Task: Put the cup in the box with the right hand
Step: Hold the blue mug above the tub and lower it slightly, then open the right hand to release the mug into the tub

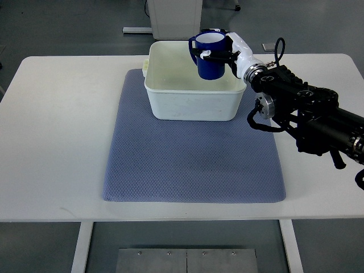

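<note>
Top view, near to far. A white table point(51, 142) carries a blue-grey mat point(193, 165), bare over its near part. Toward the mat's far edge sits the white box point(193, 105), open-topped and apparently holding nothing. The right arm point(307, 111) (black, entering from the picture's right edge) reaches across to the box's far right corner, where the right hand point(227, 54) has its black fingers wrapped around the blue cup point(210, 57). The cup stays upright, mouth up, over the box's opening near the far rim; whether its base is already below the rim cannot be told. The step in hand appears to be the lowering into the box. The next move calls for a straight descent clear of the wall, then release once the base rests on the floor.
</note>
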Controlling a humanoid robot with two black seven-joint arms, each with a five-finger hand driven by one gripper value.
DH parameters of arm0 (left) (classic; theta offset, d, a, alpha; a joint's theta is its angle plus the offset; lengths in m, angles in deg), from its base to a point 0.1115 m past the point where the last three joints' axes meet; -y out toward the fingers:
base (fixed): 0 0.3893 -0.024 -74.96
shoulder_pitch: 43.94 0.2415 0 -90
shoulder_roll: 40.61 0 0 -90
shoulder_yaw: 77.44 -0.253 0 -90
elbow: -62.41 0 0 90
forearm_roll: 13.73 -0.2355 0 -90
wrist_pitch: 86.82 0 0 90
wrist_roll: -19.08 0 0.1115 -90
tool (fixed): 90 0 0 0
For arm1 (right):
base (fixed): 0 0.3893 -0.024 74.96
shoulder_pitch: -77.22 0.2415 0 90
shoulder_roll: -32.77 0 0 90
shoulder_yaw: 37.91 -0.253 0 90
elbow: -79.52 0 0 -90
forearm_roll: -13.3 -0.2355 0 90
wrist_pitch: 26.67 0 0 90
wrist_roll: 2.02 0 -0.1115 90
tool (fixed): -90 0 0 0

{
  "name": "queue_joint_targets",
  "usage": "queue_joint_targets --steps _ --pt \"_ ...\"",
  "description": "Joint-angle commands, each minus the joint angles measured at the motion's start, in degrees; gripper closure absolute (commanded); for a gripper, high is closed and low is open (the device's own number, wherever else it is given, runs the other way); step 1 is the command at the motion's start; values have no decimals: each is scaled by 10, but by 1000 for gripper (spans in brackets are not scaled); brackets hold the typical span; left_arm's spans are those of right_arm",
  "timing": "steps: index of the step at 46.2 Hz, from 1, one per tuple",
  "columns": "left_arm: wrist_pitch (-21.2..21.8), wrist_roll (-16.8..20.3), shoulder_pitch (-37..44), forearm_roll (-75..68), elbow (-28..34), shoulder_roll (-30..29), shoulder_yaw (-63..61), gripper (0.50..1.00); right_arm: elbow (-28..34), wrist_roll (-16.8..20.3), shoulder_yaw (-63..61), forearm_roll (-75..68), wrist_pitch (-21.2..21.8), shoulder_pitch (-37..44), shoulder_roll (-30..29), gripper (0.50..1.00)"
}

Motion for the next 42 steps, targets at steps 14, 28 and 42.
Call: queue_joint_targets --steps 14,28,42 --pt "0 0 0 0 0 0 0 500 0 -3 -3 0 -2 -2 0 547" --pt "0 0 0 0 0 0 0 500 2 -4 -4 0 -1 0 2 505" --pt "0 0 0 0 0 0 0 500 3 -5 -7 0 -2 3 4 505"
